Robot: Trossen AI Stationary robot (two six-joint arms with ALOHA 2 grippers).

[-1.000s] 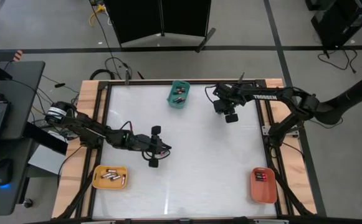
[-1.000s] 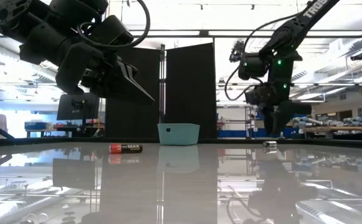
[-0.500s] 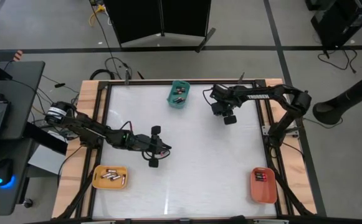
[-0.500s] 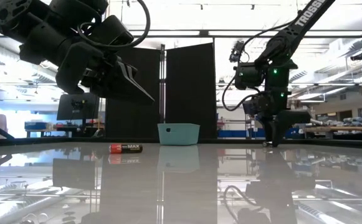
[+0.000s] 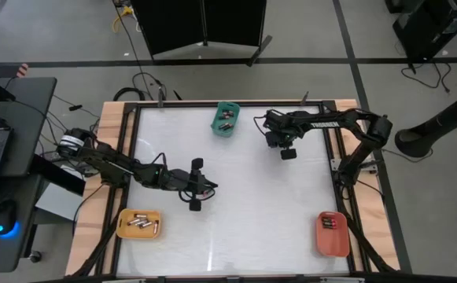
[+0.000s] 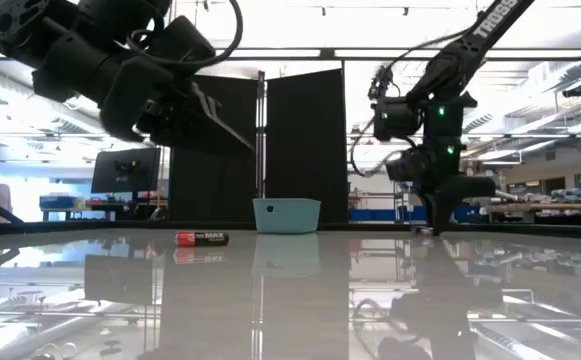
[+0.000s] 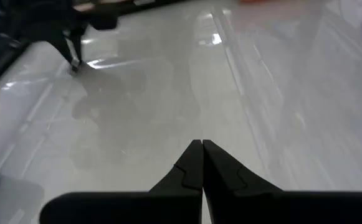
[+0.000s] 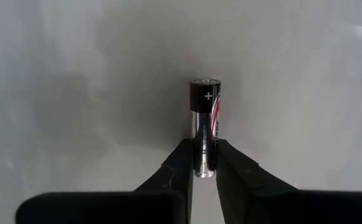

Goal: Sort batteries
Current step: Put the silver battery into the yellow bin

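In the right wrist view a silver battery [image 8: 205, 127] with a black plus end lies on the white table, with my right gripper [image 8: 204, 169] shut on it. This gripper stands at the table's far right [image 5: 279, 143], pointing down [image 6: 437, 226]. My left gripper [image 7: 202, 163] is shut on nothing and hovers left of the table's middle [image 5: 209, 189]. A red-and-black battery [image 6: 202, 238] lies on its side on the table. More batteries lie in the teal tray [image 5: 226, 119], the yellow tray [image 5: 139, 224] and the orange tray [image 5: 332, 234]. My right gripper pinches the battery between its two fingers [image 8: 182, 167], on the silver sides at the end [image 8: 204, 163] opposite the plus end. The fingers come from above, pointing steeply down, and lie across the battery. The battery lies flat on the table.
The teal tray stands at the far edge, left of my right gripper. The yellow tray is at the near left, the orange tray at the near right. A wooden frame [image 5: 110, 118] borders the table. The table's middle [image 5: 244, 204] is bare.
My right gripper has sunk to the table and shifted slightly toward the table's near side. Its fingers have closed on the battery that lay beside them a second ago.
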